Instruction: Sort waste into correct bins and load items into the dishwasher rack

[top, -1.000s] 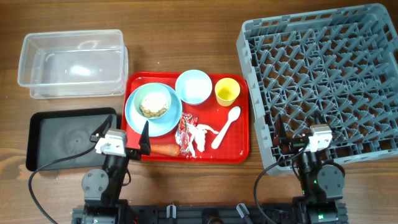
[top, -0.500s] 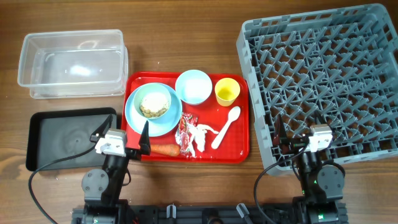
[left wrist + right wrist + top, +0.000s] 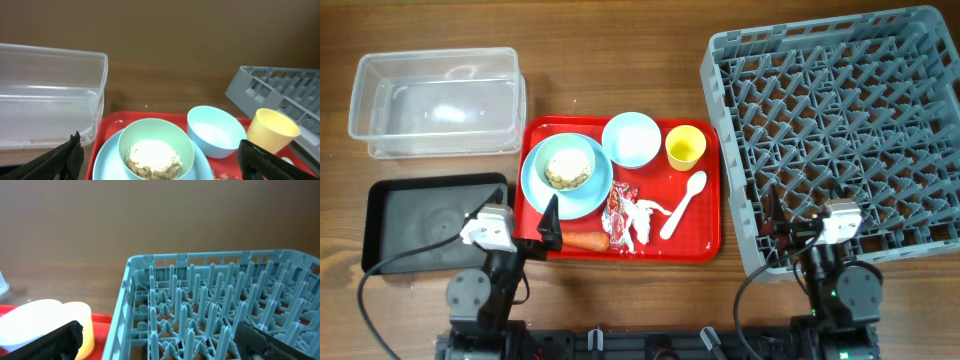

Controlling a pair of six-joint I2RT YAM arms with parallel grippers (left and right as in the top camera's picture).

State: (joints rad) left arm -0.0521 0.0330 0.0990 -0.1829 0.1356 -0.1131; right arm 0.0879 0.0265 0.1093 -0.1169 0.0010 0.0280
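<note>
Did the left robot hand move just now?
Yes, a little. The left gripper slid left, away from the red tray and further over the black tray.

The left gripper (image 3: 527,198) has edged slightly toward nine o'clock — further over the black tray (image 3: 420,225). The right gripper (image 3: 802,196) has risen slightly.
</note>
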